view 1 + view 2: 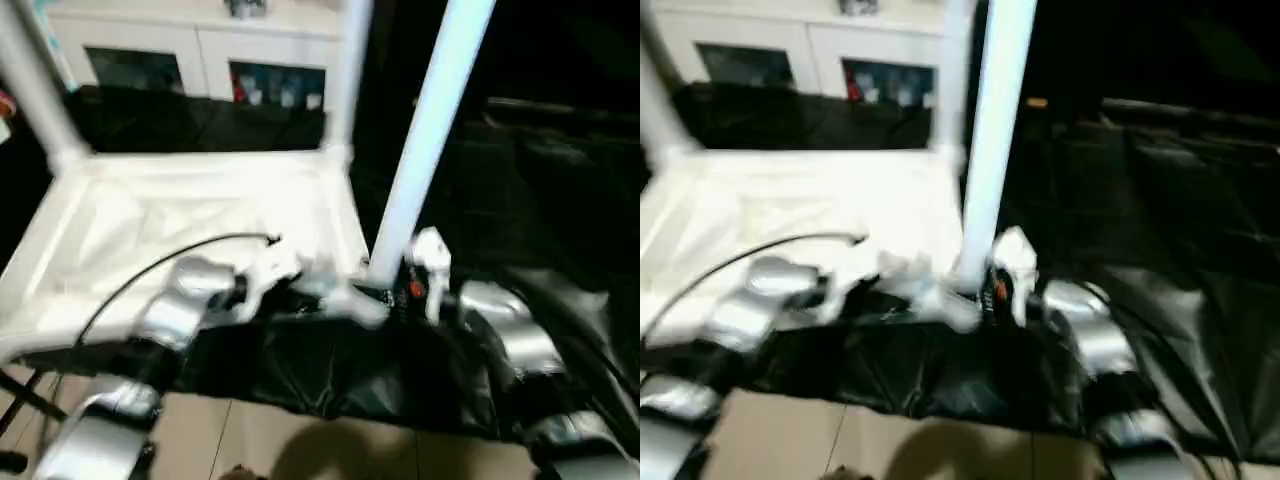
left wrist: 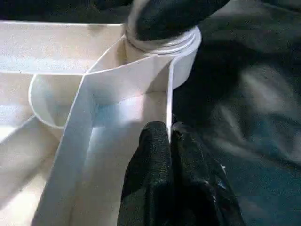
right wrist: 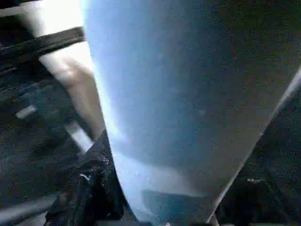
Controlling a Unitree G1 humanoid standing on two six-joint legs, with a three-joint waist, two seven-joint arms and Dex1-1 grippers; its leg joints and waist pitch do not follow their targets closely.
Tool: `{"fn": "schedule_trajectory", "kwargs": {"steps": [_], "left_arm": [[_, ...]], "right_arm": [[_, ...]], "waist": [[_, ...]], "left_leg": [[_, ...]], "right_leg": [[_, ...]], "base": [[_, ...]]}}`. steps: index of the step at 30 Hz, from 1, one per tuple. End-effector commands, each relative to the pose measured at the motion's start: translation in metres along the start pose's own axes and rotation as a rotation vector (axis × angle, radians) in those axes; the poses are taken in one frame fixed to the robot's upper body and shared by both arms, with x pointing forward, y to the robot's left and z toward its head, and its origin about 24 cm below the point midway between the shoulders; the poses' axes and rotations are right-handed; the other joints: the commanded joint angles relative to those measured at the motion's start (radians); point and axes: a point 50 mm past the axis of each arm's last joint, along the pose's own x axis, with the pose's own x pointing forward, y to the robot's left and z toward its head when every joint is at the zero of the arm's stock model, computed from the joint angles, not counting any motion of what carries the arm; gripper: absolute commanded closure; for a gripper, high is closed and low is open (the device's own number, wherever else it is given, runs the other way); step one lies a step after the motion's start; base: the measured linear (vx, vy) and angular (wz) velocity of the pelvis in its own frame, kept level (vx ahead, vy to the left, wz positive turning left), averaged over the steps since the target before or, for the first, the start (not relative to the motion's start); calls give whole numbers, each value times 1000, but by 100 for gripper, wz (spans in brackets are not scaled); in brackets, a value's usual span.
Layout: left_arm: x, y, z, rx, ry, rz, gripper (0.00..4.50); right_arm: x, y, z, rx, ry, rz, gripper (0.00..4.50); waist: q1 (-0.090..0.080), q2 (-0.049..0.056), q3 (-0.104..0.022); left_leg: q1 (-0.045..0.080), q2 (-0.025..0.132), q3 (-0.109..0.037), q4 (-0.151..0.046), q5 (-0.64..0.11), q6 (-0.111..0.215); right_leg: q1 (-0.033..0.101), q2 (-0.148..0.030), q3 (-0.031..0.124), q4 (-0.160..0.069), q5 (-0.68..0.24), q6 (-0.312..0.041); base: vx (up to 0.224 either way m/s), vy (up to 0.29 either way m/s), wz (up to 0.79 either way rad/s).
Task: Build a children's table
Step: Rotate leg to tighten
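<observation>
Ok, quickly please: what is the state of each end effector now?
Left end effector: shut on the table top's side wall.
Right end effector: at the base of the leg; closed.

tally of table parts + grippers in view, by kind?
Tabletop, upside down: 1
Legs standing in corner sockets: 3 (far left, far right, near right)
Grippers: 2 (left gripper pinching the tabletop's wall, right gripper at the near right leg's base)
Total: 6
</observation>
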Motion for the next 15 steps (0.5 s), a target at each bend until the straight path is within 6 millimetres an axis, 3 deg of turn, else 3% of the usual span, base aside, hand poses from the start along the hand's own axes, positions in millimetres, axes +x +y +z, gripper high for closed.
{"fn": "schedule_trajectory", "kwargs": {"steps": [1,4,9,11,15], "left_arm": [[15,6,34,39,-109,81,450],[30,6,46,29,-129,158,450],[46,0,59,34,-169,155,450],[46,-2,59,44,-174,131,450],[42,-5,55,56,-182,77,450]], "right_arm": [[21,26,-25,87,96,6,255],[37,26,-27,165,115,-175,255],[55,39,-21,145,99,-185,255],[54,39,-21,143,89,-161,199],[50,36,-19,157,69,-98,166]], "waist": [[-1,-4,-58],[1,6,-60],[4,3,-65],[7,2,-65],[7,4,-64]], "left_leg": [[18,62,-37,-81,-291,-13],[20,60,-36,-79,-281,-14],[17,59,-32,-77,-253,2],[14,59,-31,-76,-234,19],[14,60,-31,-76,-242,30]], "right_leg": [[34,-88,53,-85,-384,-187],[34,-87,53,-82,-345,-197],[39,-86,53,-76,-263,-209],[42,-86,54,-73,-232,-214],[44,-86,52,-75,-248,-214]], "base": [[0,0,0],[0,0,0],[0,0,0],[0,0,0],[0,0,0]]}}
